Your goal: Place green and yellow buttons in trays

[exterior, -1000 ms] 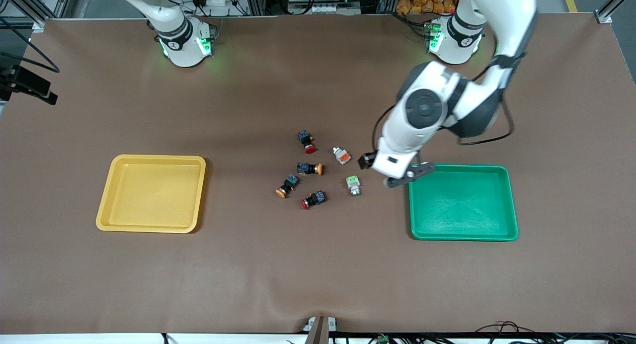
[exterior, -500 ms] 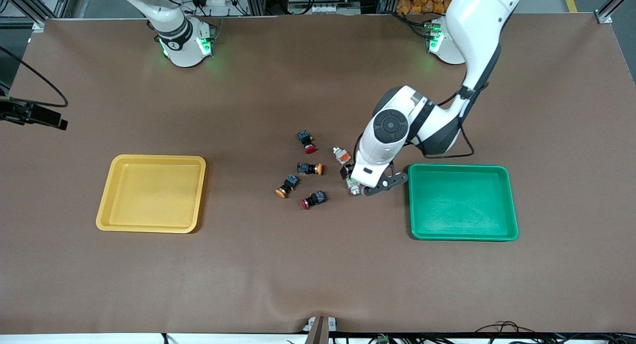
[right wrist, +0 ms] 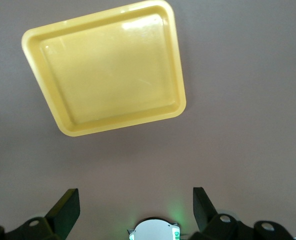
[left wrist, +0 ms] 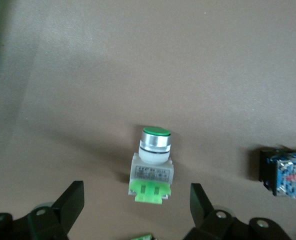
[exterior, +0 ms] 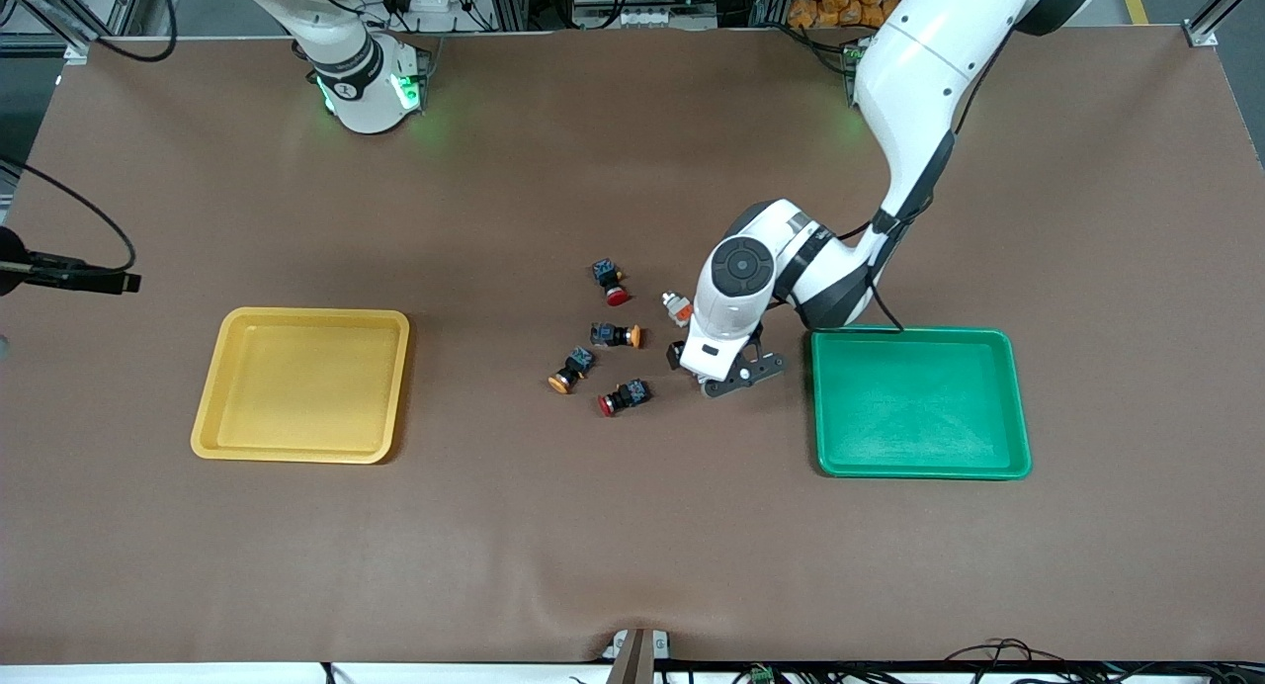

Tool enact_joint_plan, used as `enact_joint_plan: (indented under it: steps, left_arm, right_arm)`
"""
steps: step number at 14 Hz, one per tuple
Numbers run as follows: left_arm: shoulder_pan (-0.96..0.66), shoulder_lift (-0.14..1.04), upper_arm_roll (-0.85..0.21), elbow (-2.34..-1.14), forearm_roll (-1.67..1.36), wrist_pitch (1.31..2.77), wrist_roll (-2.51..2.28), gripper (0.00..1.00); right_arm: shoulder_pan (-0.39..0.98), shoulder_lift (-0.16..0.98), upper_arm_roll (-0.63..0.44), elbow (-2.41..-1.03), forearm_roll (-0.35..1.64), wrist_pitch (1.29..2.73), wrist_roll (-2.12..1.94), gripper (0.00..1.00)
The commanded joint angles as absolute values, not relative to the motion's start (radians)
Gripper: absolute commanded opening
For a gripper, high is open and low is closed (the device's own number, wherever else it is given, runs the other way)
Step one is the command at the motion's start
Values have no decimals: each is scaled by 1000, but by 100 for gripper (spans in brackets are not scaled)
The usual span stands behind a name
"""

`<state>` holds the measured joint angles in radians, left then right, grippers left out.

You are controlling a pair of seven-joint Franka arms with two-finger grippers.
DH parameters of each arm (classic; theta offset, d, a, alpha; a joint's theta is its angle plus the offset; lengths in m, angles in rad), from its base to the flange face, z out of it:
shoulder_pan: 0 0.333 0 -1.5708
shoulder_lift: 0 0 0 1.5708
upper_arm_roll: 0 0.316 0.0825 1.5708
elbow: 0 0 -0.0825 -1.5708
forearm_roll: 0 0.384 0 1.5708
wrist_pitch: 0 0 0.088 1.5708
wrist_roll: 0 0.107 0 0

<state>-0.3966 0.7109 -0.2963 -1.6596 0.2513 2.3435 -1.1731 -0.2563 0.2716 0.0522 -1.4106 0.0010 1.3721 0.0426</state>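
My left hand [left wrist: 137, 210] hangs low over the green-faced button [left wrist: 152, 162], fingers spread wide on either side, not touching it. The button lies on the table [exterior: 632, 546] beside the green tray [exterior: 1018, 407]. My right hand [right wrist: 133, 212] moves, open, high over the table off the left of the yellow tray [right wrist: 105, 65].

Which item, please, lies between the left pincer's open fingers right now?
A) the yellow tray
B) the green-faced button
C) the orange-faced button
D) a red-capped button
B: the left wrist view shows the green-faced button lying on the table between the spread fingers of the left pincer, neither of them touching it.
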Motion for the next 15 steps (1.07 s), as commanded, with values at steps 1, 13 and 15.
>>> enact_joint_plan:
  steps: [1,13,15]
  left_arm:
    - [-402,736,-293,-1651,282,2385,-1204,74]
    - [-286,615,-291,-1654,284,2232,-1076,0]
    - [-214,562,-296,-1657,279,2157,-997,0]
  right_arm:
    - [-265,271,69,-1394,14,1380,49,100]
    - [-94,411,72,-1404,170,1501,586,100]
    - [-39,442,72,-1410,215,1557,655,100]
